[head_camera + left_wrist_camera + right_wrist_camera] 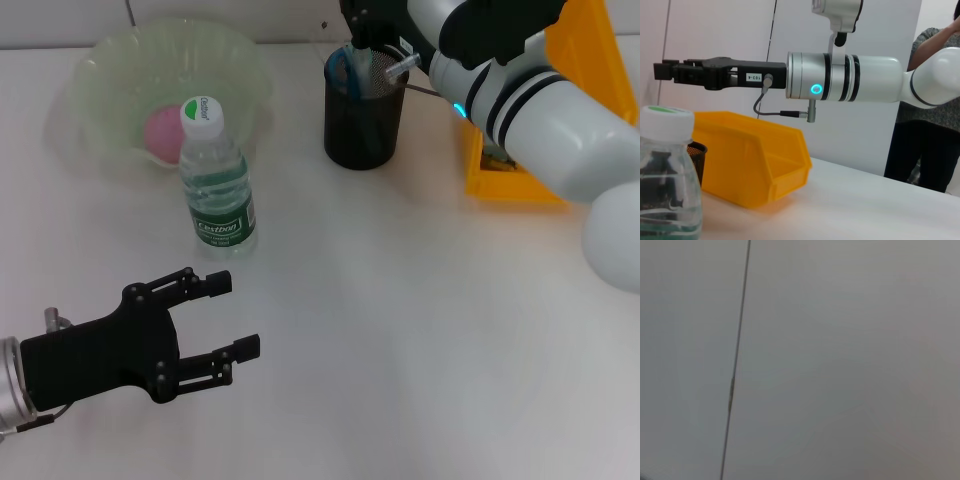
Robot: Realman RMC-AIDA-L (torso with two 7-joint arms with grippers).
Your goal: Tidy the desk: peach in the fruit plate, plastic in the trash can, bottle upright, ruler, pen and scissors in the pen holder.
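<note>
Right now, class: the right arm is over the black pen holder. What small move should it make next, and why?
Probably open the right gripper to let go over the pen holder. It hangs well above the holder's rim, where a blue-handled item already stands inside. The bottle is upright, the peach lies in the fruit plate, and the left gripper waits open and empty nearby.
</note>
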